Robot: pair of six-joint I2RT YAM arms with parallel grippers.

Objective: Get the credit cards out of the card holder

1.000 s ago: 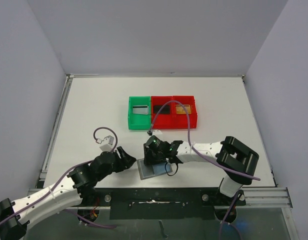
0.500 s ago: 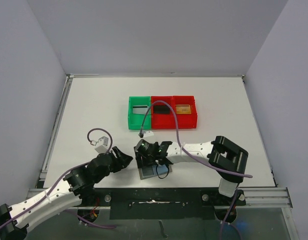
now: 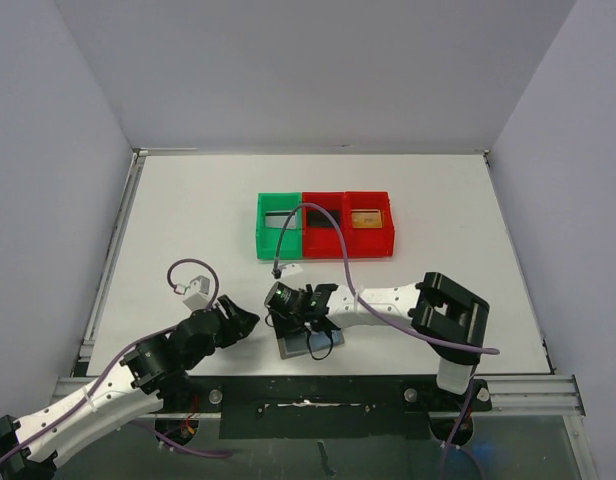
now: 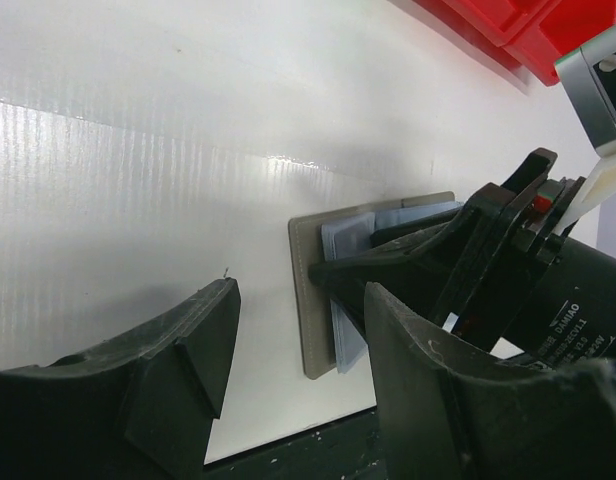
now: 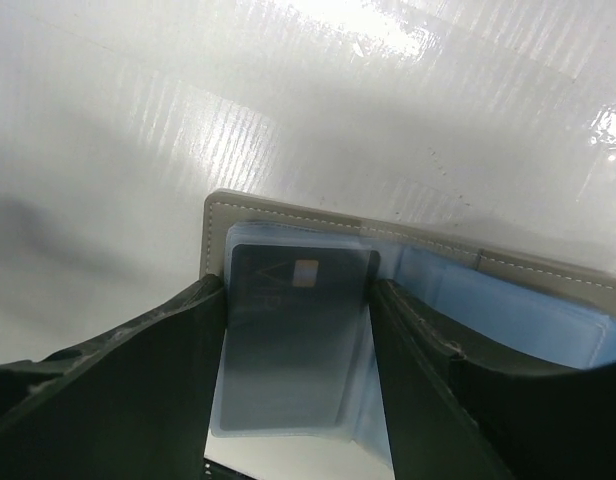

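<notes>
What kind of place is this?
Probably a robot lab bench: a left arm and right arm bolted to a white table, plain walls around it, and coloured bins.

Top cam: fixed, high over near edge, looks down on whole tabletop (image 3: 188,220), far off. L wrist cam: low, near, looks past L claw (image 4: 298,300) across to wallet (image 4: 313,330). R wrist cam: v. close, down onto same wallet. All 3 share it.
</notes>
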